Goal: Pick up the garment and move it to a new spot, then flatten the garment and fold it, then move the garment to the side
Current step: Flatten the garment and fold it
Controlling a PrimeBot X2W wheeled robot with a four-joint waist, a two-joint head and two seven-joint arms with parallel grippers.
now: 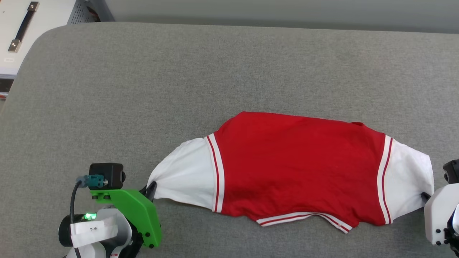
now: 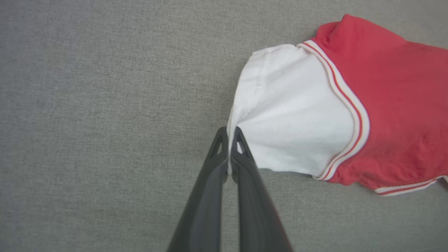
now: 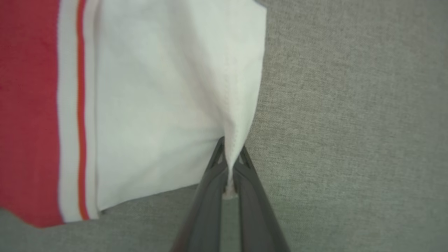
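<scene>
Shirt [image 1: 297, 165]: red, with white short sleeves. It lies spread sideways on the grey cushion [image 1: 179, 71], toward the near edge and right of centre in the head view.
Trim: red-and-white stripes run along each sleeve seam and the near edge of the red cloth.
Shirt's lie: it is held at both sleeve ends. The far edge arches, and there are faint creases in the red part.
Left gripper [image 2: 229, 133]: the fingers are pressed together on the edge of the white sleeve on the robot's left. A thin fold of white cloth is caught between them.
Right gripper [image 3: 231, 150]: clamped on the stitched hem of the other white sleeve. The cloth gathers into a pinch between the two dark fingers.
Writing: a white tape strip [image 1: 94, 229] on the left arm carries a small dark mark, too small to read.
Left arm fittings: a green bracket [image 1: 136, 211], a black camera [image 1: 106, 175] with a teal plug, and a lit green lamp.
Background: a pale cabinet [image 1: 46, 14] with a dark bar handle [image 1: 23, 25] stands beyond the cushion's far left corner.
</scene>
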